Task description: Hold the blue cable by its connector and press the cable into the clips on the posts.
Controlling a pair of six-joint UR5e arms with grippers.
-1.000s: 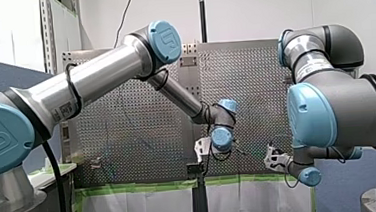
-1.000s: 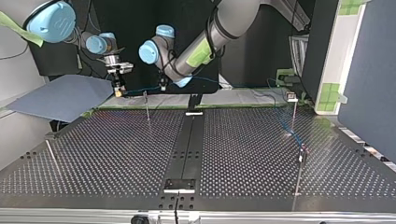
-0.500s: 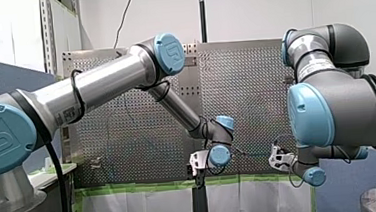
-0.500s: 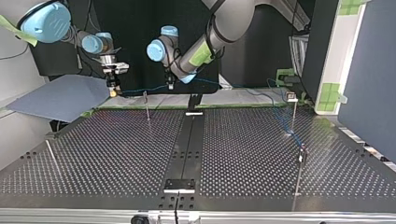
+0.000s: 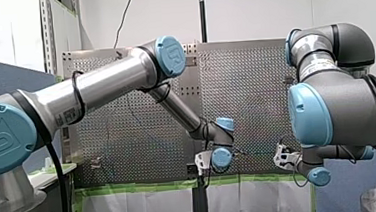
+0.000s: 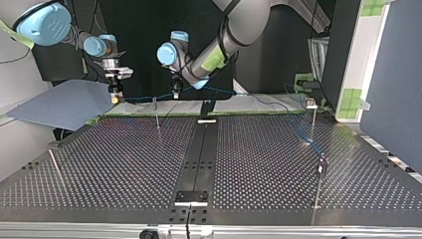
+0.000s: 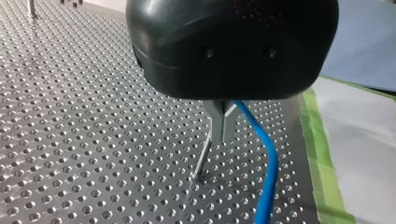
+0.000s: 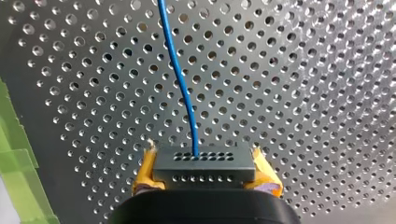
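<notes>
— What had shifted over that last second?
— In the top view, my right hand (image 6: 116,98) had slid further toward the view's left, drawing the blue cable (image 6: 144,98) straighter. In the front view, my left arm's wrist had dropped lower.
— Why was it held that way?
— My right hand was clenched on the black connector (image 8: 204,167), with its yellow pads (image 8: 145,171) on either side. My left hand (image 6: 175,93) seemed to pinch the cable further along with its metal fingers (image 7: 219,119). The span between them hung taut over the far edge of the bench (image 6: 259,164), about level with the clip (image 6: 155,100) on the far-left post (image 6: 157,117). It was probably lined up for pressing in.
— Was it seated yet?
— I couldn't tell.
— Were there any containers?
— None showed. Past my left hand the cable ran on toward the right-hand posts (image 6: 313,119).
</notes>
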